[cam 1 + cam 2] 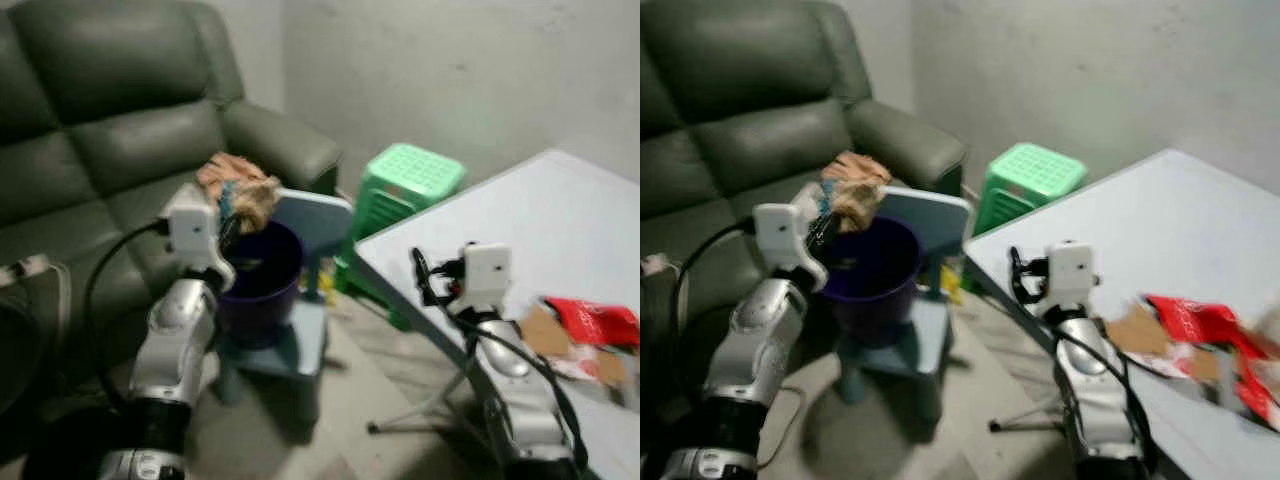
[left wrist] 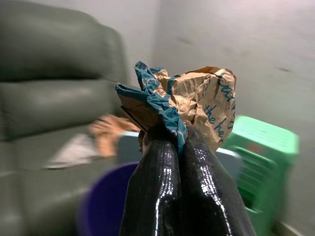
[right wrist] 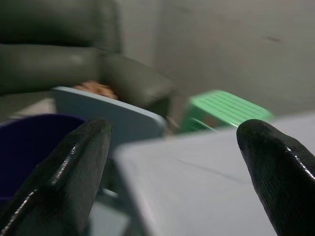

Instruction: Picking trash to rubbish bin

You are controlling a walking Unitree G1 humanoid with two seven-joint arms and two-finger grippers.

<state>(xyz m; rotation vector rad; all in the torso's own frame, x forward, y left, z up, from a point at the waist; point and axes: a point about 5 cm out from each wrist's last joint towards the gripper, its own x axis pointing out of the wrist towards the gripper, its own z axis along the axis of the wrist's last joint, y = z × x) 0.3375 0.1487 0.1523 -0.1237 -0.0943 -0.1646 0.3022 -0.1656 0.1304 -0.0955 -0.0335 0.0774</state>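
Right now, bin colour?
Dark purple bin, clearest in the left eye view, below the crumpled paper the left gripper holds.

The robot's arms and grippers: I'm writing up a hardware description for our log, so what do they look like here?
Both arms are silver metal with rounded, jointed segments. Each wrist carries a boxy white camera module, and black cables loop from it down along the arm. The left gripper and the right gripper each have two long, glossy black fingers with rounded tips.

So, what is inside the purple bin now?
The purple bin stands on a small blue chair. Its inside looks dark; no contents can be made out. The left claw holds crumpled paper above its rim.
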